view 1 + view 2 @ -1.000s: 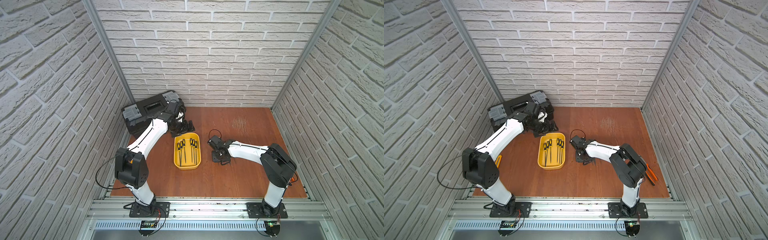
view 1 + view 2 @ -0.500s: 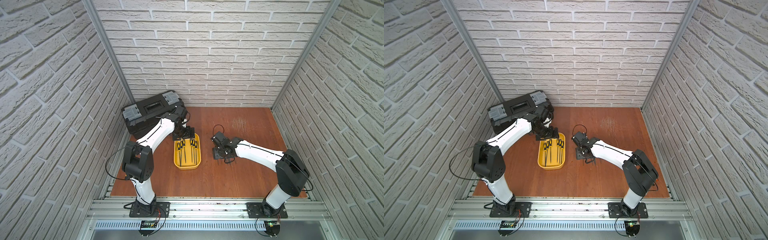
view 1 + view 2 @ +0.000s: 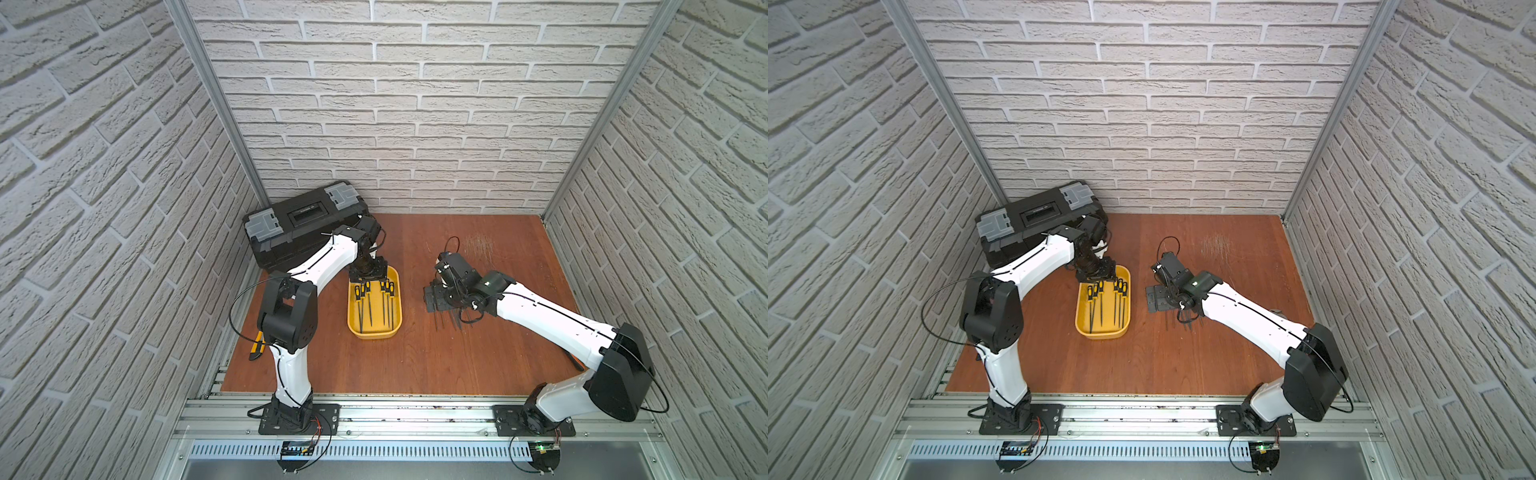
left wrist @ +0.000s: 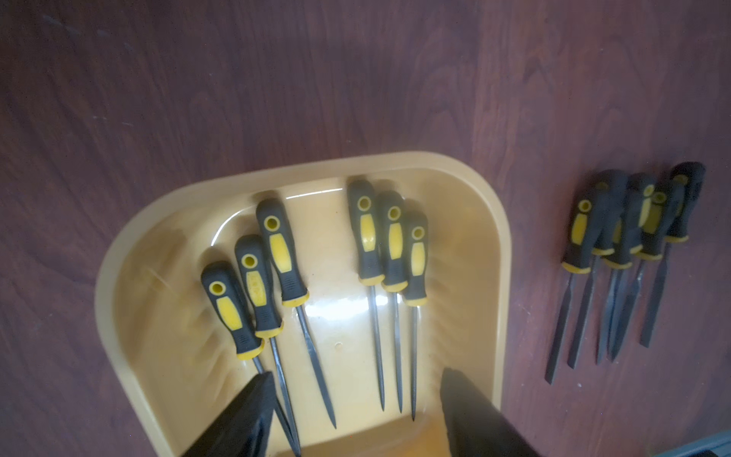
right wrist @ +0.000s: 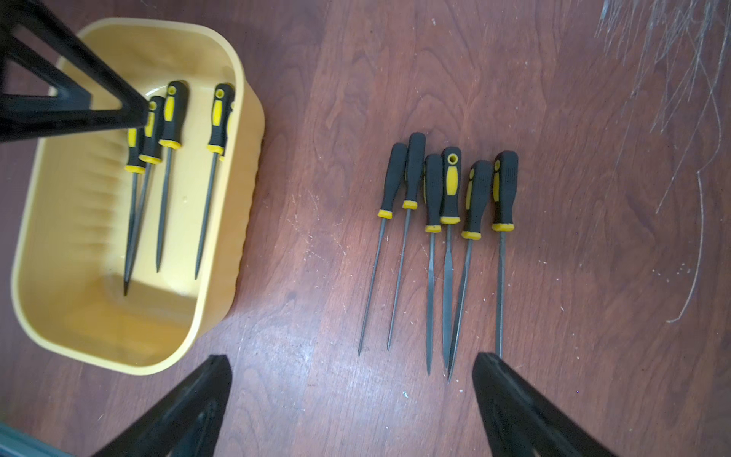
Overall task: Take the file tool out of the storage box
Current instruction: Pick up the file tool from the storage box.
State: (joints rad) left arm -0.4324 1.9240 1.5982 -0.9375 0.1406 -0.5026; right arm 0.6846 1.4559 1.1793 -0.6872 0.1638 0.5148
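The yellow storage box (image 3: 374, 333) (image 3: 1103, 335) lies mid-table with several file tools (image 3: 366, 291) (image 4: 281, 253) in it, black-and-yellow handles toward the back wall. My left gripper (image 3: 368, 274) (image 4: 356, 380) hangs open over the box's (image 4: 300, 169) far end, with file tips below the gap and nothing gripped. Several more files (image 5: 451, 186) (image 4: 617, 225) lie side by side on the wood to the right of the box (image 5: 246, 178). Over them my right gripper (image 3: 433, 297) (image 5: 352, 364) is open and empty.
A black toolbox (image 3: 303, 224) (image 3: 1038, 216) with grey latches stands at the back left, close behind my left arm. A yellow-and-black utility knife lies at the table's left edge. Scratch marks (image 3: 480, 245) show at the back right. Brick walls enclose three sides.
My left gripper came down over the box's far end, its jaws narrowing somewhat. My right gripper opened from shut above the files on the table.
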